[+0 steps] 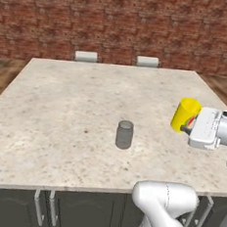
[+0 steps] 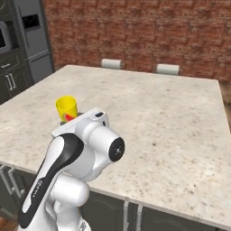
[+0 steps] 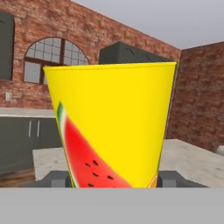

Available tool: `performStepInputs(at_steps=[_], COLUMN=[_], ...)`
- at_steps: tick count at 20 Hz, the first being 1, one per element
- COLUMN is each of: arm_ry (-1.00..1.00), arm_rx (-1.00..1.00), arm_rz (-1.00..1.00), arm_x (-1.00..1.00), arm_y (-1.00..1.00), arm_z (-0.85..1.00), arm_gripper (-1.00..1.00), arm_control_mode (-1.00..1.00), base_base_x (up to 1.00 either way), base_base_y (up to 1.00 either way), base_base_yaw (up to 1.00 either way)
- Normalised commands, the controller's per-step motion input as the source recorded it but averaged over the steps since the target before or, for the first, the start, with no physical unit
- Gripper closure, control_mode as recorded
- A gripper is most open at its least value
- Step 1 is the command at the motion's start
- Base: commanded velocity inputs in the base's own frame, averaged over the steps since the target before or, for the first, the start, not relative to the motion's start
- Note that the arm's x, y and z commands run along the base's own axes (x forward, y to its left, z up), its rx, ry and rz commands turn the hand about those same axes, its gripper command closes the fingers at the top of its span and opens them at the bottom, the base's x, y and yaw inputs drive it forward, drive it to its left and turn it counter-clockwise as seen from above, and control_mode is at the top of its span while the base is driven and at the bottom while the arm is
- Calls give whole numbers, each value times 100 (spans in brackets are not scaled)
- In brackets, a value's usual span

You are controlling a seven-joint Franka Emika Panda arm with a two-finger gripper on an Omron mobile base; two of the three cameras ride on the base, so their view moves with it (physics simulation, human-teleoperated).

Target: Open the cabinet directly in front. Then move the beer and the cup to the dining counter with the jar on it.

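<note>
The dining counter (image 1: 61, 110) is the big thing in front of you: a wide beige speckled stone top over dark cabinet doors, with a brick wall (image 1: 119, 22) behind it and two pale chair backs (image 1: 86, 56) showing just past its far edge. Take the jar (image 1: 124, 134) as your landmark: it stands upright on the counter, toward the near edge and a little right of the middle. The white arm (image 2: 67, 171) reaches over the near edge of the counter, to the right of the jar. The cup (image 1: 185, 114) is to the right of the jar and slightly farther back, well apart from it, over the counter's right side. You can see it upright in the hand view, a bright yellow tumbler (image 3: 111, 127) with a watermelon slice printed on its side. The gripper (image 3: 112, 178) has its fingers (image 3: 56, 178) spread partway, one on each side of the cup's base, and it is holding the cup between them.
</note>
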Motion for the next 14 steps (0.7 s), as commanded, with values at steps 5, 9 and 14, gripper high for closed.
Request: performStepInputs(at_steps=[5, 9, 14], arm_ry=[0, 1, 9], arm_rx=[0, 0, 0], arm_rz=[0, 0, 1], arm_x=[0, 15, 45], arm_y=[0, -20, -38], arm_z=[0, -30, -33], arm_gripper=[100, 100, 100], arm_control_mode=[100, -100, -100], base_base_x=[28, 0, 0], base_base_y=[0, 0, 0], base_base_yaw=[0, 0, 0])
